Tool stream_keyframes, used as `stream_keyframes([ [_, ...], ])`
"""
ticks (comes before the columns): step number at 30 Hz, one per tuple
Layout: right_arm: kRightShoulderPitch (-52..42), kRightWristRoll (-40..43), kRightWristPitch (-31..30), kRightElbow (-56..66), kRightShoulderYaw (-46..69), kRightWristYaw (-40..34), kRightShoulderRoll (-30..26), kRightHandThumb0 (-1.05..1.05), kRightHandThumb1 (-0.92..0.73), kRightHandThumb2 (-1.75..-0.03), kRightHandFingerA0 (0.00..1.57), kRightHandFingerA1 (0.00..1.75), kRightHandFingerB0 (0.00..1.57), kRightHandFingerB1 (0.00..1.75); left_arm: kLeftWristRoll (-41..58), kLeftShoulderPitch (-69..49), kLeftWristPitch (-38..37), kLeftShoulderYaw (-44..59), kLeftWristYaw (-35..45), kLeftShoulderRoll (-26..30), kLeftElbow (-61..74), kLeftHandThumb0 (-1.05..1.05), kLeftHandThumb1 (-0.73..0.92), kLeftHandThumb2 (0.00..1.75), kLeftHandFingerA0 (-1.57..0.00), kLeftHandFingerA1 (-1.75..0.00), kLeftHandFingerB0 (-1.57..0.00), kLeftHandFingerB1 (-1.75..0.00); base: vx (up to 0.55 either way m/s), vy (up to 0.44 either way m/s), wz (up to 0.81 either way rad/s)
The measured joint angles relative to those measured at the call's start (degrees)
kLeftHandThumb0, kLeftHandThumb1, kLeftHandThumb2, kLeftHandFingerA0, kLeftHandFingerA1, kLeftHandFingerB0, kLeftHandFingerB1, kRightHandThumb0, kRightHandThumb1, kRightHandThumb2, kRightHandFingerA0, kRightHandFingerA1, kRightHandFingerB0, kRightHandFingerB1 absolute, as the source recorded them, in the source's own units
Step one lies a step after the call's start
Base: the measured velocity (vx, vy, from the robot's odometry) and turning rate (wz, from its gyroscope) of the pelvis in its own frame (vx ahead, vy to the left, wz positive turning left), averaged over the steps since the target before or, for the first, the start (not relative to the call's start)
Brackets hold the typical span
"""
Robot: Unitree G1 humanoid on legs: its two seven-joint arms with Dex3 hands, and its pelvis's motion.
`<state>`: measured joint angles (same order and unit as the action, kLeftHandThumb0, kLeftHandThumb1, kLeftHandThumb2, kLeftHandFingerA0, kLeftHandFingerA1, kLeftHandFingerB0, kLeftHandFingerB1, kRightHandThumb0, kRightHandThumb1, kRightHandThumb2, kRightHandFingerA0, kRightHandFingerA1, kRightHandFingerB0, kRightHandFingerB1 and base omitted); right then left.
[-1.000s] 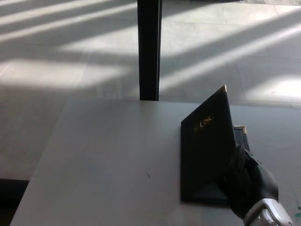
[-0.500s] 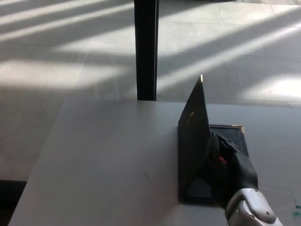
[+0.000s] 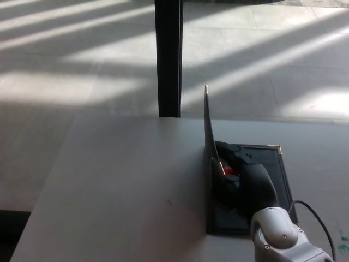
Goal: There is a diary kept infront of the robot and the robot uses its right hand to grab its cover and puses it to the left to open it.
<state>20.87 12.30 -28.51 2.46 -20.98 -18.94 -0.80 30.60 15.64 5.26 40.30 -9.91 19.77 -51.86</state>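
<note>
A dark diary (image 3: 248,188) lies on the right half of a pale grey table (image 3: 120,185), its spine side facing the robot's left. Its cover (image 3: 208,123) stands almost upright, seen nearly edge-on as a thin dark blade with a light trim along the edge. The exposed inner page area is dark too, framed by a light metallic border at the far and right edges.

The right robot hand (image 3: 237,174) reaches in from the lower right, its black fingers pressed against the inner face of the cover near the spine; a small red spot shows among them. The fingers appear bent around the cover's lower edge, but black against black makes it impossible to tell whether they clamp it or merely push on it. The silver wrist joint (image 3: 278,237) sits at the bottom edge, partly cut off, with a thin black cable (image 3: 316,218) looping out on its right.

Beyond the table's far edge a dark vertical post (image 3: 168,54) rises to the left of the cover. The tiled floor (image 3: 82,60) around is striped with slanting bands of sunlight and shadow. The table to the left of the diary is bare apart from a faint small mark (image 3: 169,202).

The hand hides much of the diary's near inner surface.
</note>
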Motion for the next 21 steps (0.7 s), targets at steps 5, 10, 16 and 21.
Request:
stream_keyframes([
  [5, 3.2, -4.7, -0.2, -0.6, -7.2, 0.7, -4.6, -0.75, -0.92, -0.71, 0.37, 0.71, 0.33, 0.55, -0.2, 0.7, 0.0, -0.5, 0.0, 0.0, -0.2, -0.87, 0.92, 1.43, -0.56, -1.11, -0.47, -1.0, 0.0, 0.0, 0.0],
  [10, 6.4, -9.7, -0.2, -1.5, -14.2, 1.1, -8.1, -0.78, -0.92, -0.71, 0.36, 0.69, 0.33, 0.54, -0.4, 1.9, 0.0, -1.0, -0.1, 0.1, -0.4, -0.9, 0.92, 1.43, -0.54, -1.08, -0.41, -0.94, 0.0, 0.0, 0.0],
  [16, 7.7, -14.4, -0.3, -2.1, -22.5, 4.9, -9.4, -0.77, -0.92, -0.72, 0.32, 0.7, 0.31, 0.55, -0.8, 4.4, 0.0, -1.9, -0.3, 0.5, -0.9, -0.86, 0.92, 1.43, -0.56, -1.04, -0.43, -0.91, 0.0, 0.0, 0.0],
  [21, 8.8, -17.9, -0.3, -3.5, -24.9, 8.8, -7.7, -0.77, -0.92, -0.73, 0.35, 0.72, 0.3, 0.55, -1.5, 5.9, 0.0, -3.1, -1.1, 0.9, -2.0, -0.9, 0.92, 1.45, -0.53, -1.05, -0.37, -0.9, 0.0, 0.0, 0.0],
])
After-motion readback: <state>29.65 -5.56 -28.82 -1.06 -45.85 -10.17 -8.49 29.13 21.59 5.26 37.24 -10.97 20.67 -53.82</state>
